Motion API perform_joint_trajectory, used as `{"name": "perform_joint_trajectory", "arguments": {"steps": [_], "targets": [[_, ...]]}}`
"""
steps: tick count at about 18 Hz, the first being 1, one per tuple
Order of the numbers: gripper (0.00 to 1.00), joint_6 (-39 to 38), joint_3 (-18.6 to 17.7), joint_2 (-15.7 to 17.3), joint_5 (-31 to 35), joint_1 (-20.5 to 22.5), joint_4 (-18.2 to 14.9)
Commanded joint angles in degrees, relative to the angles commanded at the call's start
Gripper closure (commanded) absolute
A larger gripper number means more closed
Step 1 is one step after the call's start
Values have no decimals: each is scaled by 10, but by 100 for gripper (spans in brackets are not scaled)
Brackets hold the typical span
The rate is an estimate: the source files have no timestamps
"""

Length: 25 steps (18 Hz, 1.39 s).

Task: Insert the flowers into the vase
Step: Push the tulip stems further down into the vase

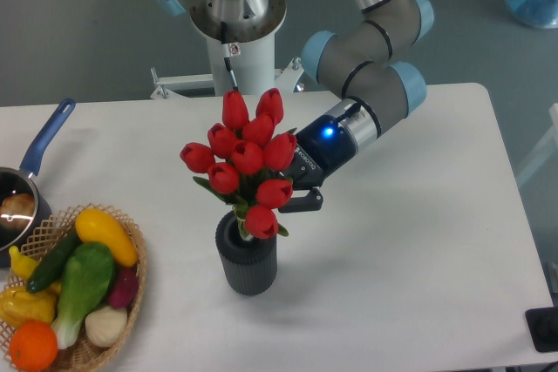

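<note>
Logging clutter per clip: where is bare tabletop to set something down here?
Bare table runs from the vase to the right edge, under the gripper holding the flowers. Another patch lies behind the saucepan. The front left is crowded by the wicker basket.

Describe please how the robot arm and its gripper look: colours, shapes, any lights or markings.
The arm is made of silver-grey tubes with rounded grey joints and light blue end caps. Its wrist section is black and silver with a glowing blue light. The gripper is black, with small white lettering on its body and dark fingers. The arm's round silver base sits behind the table.
</note>
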Motion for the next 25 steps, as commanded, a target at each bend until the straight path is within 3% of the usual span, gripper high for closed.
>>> {"name": "perform_joint_trajectory", "arguments": {"steps": [25], "targets": [[84,37,-4,-39,0,4,-1]]}}
